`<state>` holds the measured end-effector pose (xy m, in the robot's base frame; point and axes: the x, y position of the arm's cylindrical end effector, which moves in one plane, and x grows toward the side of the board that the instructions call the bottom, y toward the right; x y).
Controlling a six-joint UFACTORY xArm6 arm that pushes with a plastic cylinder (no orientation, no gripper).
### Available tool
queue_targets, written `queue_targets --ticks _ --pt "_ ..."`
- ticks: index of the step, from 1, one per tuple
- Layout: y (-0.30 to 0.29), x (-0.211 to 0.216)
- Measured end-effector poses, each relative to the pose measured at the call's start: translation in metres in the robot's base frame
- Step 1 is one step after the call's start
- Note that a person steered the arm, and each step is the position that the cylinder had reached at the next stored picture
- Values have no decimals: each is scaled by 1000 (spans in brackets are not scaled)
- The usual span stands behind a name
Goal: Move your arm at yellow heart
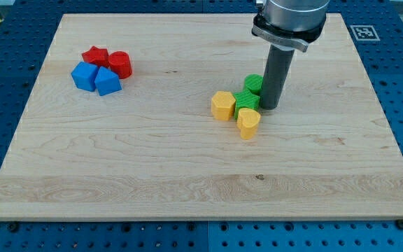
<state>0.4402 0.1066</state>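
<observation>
The yellow heart lies a little right of the board's middle. Just to its left is a yellow hexagon-like block. A green star-like block sits between and above them, and a green round block is behind it. My tip is down on the board at the right of the green blocks, touching or nearly touching them, just above and right of the yellow heart.
At the view's upper left is a cluster: a red star-like block, a red cylinder, a blue block and another blue block. The wooden board lies on a blue perforated table.
</observation>
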Motion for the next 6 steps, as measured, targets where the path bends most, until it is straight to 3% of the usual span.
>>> queue_targets --ticks 2,4,6 --pt "39 115" --pt "-28 124" --pt "-28 101"
